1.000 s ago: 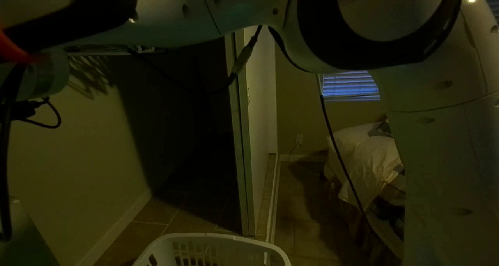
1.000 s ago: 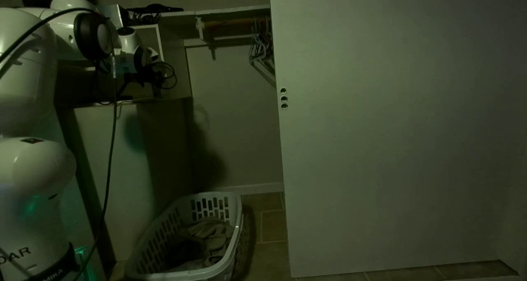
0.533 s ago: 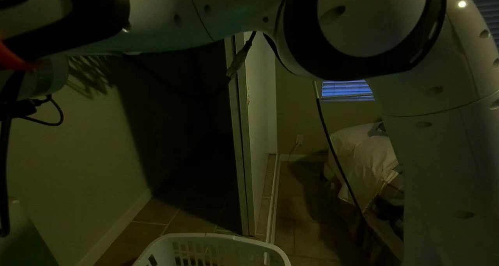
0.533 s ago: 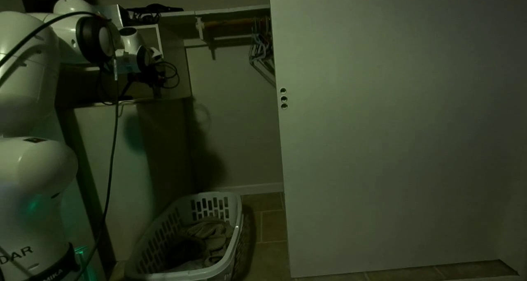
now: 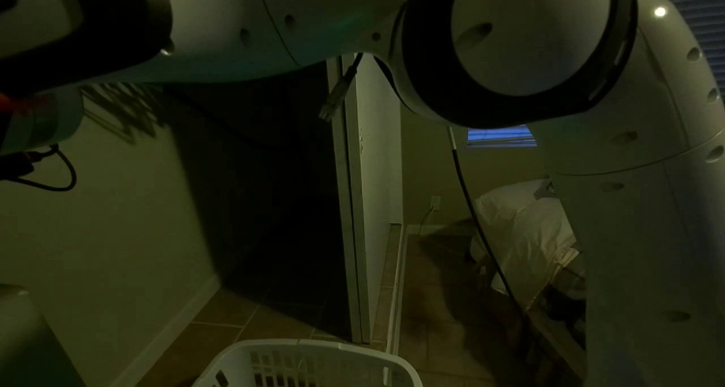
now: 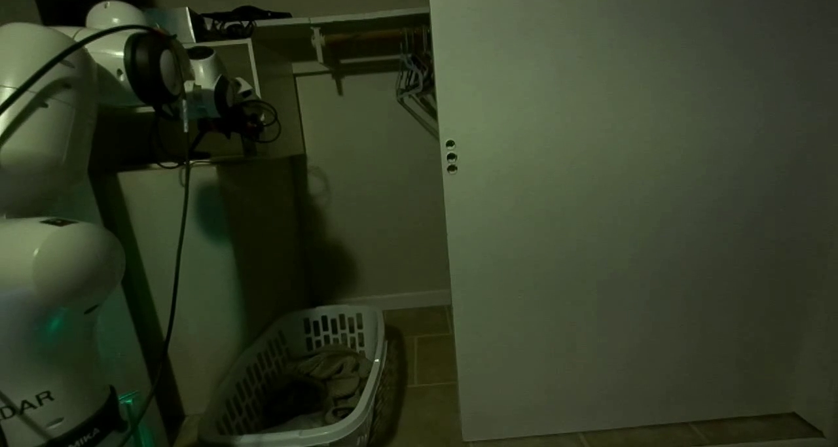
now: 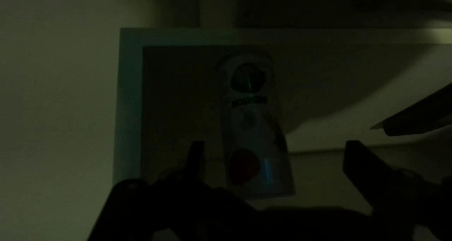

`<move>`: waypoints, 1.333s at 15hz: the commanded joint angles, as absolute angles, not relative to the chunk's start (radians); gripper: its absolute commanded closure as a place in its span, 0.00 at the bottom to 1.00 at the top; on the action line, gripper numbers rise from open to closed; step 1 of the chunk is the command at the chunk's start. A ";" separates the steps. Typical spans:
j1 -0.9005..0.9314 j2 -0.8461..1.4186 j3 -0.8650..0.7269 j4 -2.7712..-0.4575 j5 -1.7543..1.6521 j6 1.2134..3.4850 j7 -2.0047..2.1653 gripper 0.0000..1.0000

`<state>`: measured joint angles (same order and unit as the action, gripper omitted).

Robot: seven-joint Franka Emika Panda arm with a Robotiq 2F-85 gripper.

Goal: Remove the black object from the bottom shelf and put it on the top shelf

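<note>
It is very dark. In the wrist view my gripper (image 7: 275,145) is open, its dark fingers wide apart with nothing held. A pale printed can (image 7: 252,128) shows between and beyond the fingertips, inside a shelf compartment with a pale frame (image 7: 129,110). A dark pointed object (image 7: 416,115) enters from the right edge, outside the right finger; I cannot tell whether it is the black object. In an exterior view a low dark thing (image 6: 200,154) lies on the bottom shelf (image 6: 275,158), partly behind the arm. The top shelf (image 6: 281,21) is above.
A black item (image 6: 245,14) and a silvery box (image 6: 177,23) sit on the top shelf. Looped cables (image 6: 265,116) hang at the wrist. A laundry basket (image 6: 376,368) with clothes stands below. Hangers (image 6: 414,84) and a sliding door (image 6: 622,205) are to the right.
The upper arm and elbow have sunk slightly. In an exterior view the arm has shifted a little left; in another the forearm is slightly lower. No object has visibly moved.
</note>
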<state>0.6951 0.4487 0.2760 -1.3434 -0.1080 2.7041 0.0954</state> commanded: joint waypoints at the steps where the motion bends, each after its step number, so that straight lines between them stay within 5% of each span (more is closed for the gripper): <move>1: 0.711 0.494 0.270 -1.271 -0.116 2.708 0.096 0.02; 2: 0.711 0.492 0.270 -1.271 -0.117 2.709 0.097 0.01; 3: 0.713 0.491 0.268 -1.272 -0.120 2.709 0.097 0.26; 12: 0.708 0.476 0.263 -1.273 -0.120 2.672 0.125 0.79; 20: 0.703 0.421 0.267 -1.333 -0.116 2.657 0.116 0.79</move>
